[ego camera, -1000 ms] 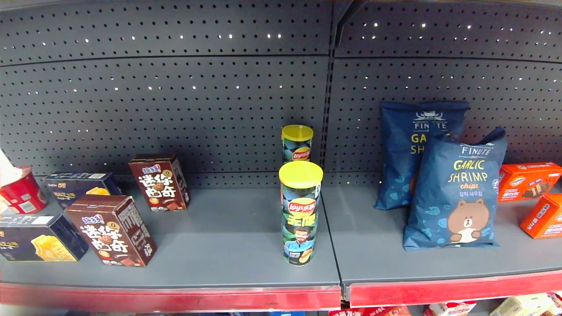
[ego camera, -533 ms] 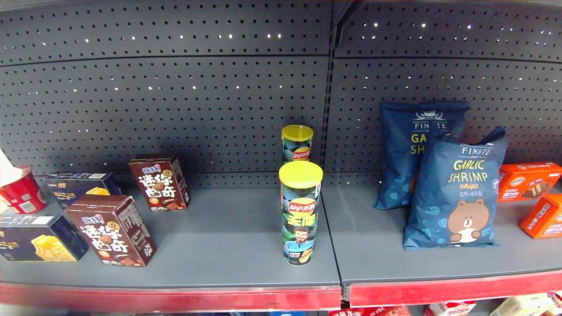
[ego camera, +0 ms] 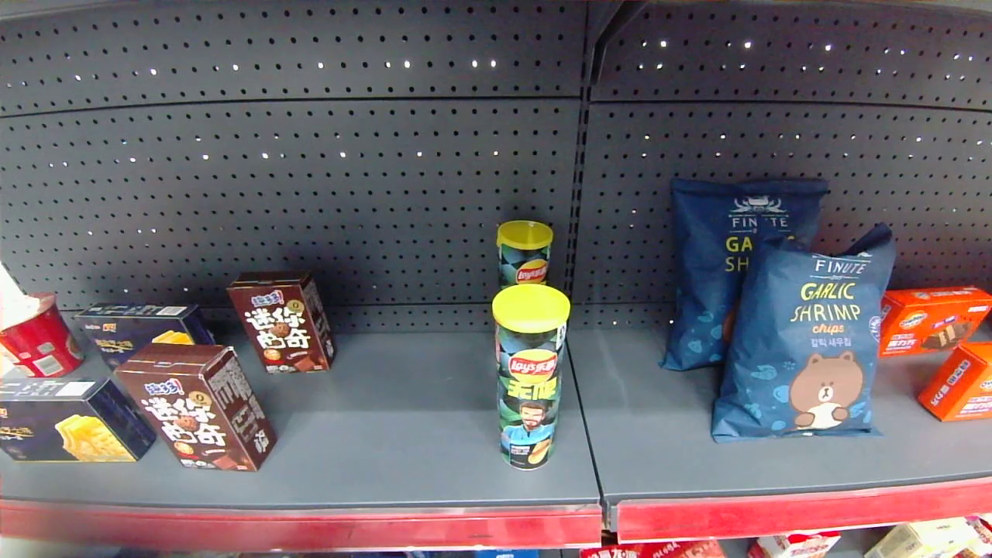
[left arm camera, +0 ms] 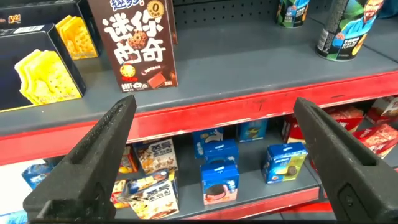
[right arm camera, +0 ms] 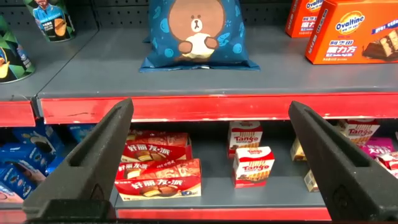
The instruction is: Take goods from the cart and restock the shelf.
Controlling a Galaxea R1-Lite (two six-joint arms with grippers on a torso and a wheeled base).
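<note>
While the left gripper [left arm camera: 212, 102] and the right gripper [right arm camera: 211, 104] hang released, wide and empty, the shelf [ego camera: 403, 434] lies straight ahead of both — its bare stretch, between brown box [ego camera: 198, 407] and upright can [ego camera: 530, 376], seems nearer the left arm.

The shelf [ego camera: 387, 434] is seen in flat grey, edged by a red strip [ego camera: 310, 528] and backed by a dark grey panel [ego camera: 310, 194] dotted with rows of small holes. The front can [ego camera: 531, 395] and rear can [ego camera: 525, 260] are capped in yellow over a dark blue-green print. The front bag [ego camera: 806, 349] is coloured deep blue, with yellow lettering and a brown bear. Orange boxes [ego camera: 930, 318], brown boxes [ego camera: 198, 407] lettered in white, navy boxes [ego camera: 66, 418] and a red cup [ego camera: 39, 337] are shown. The left claw [left arm camera: 213, 101] and right claw [right arm camera: 211, 104] are finished in black.
</note>
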